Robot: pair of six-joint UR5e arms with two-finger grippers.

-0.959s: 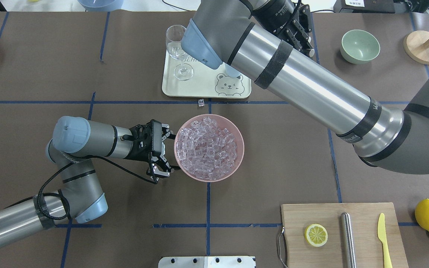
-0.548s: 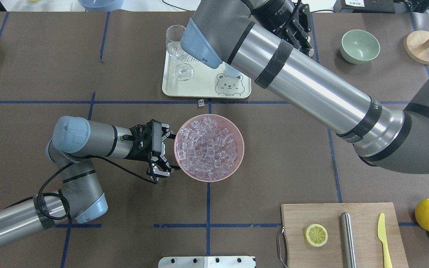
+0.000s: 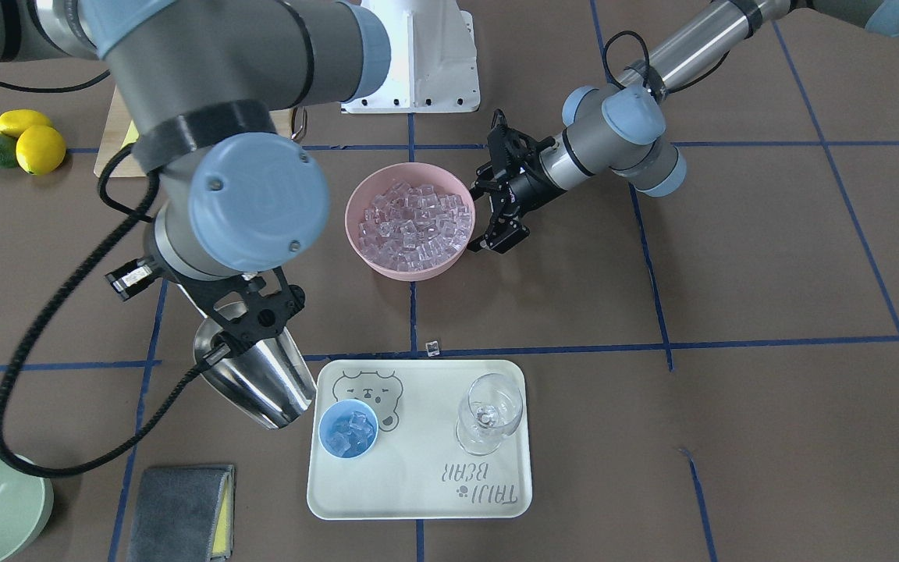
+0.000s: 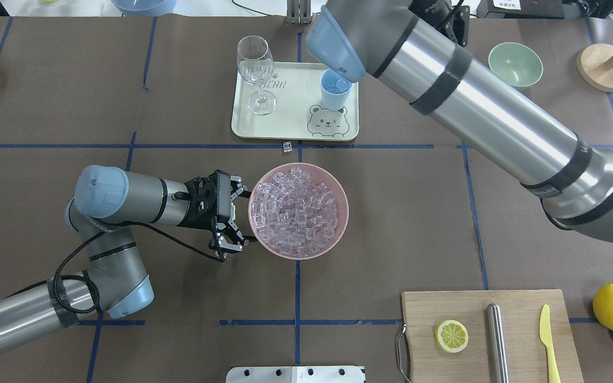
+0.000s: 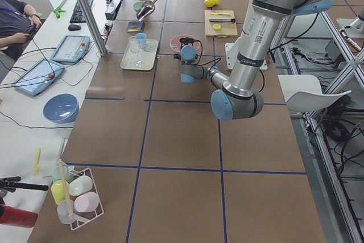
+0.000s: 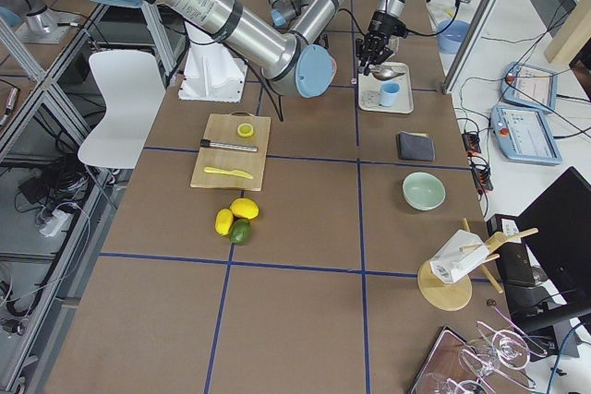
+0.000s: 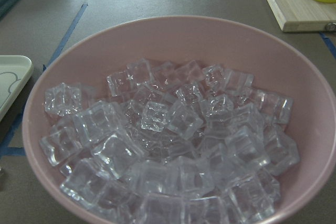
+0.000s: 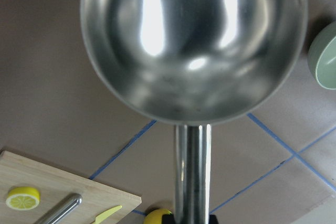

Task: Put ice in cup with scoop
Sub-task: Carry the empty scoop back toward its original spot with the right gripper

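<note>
The light-blue cup point(image 3: 348, 428) point(image 4: 334, 89) stands on the cream tray point(image 3: 418, 484) and holds a few ice cubes. My right gripper point(image 3: 250, 316) is shut on the handle of the steel scoop point(image 3: 258, 382) point(image 8: 194, 40), which hangs beside the tray, apart from the cup; its trough looks empty. In the overhead view the arm hides both scoop and gripper. The pink bowl point(image 4: 298, 255) point(image 7: 173, 24) is heaped with ice point(image 4: 296, 210) point(image 7: 168, 140). At its rim my left gripper point(image 4: 238, 219) point(image 3: 488, 209) stands open.
One loose ice cube point(image 4: 287, 147) lies on the table by the tray's edge. A wine glass point(image 4: 256, 69) stands on the tray. A green bowl point(image 4: 515, 64), a grey cloth point(image 3: 180, 511), a cutting board point(image 4: 498, 330) with lemon slice, steel cylinder and knife, and lemons point(image 4: 612, 307) sit around.
My right arm has swung away from over the tray, uncovering the cup with ice in it. The left arm and the pink bowl have not moved.
</note>
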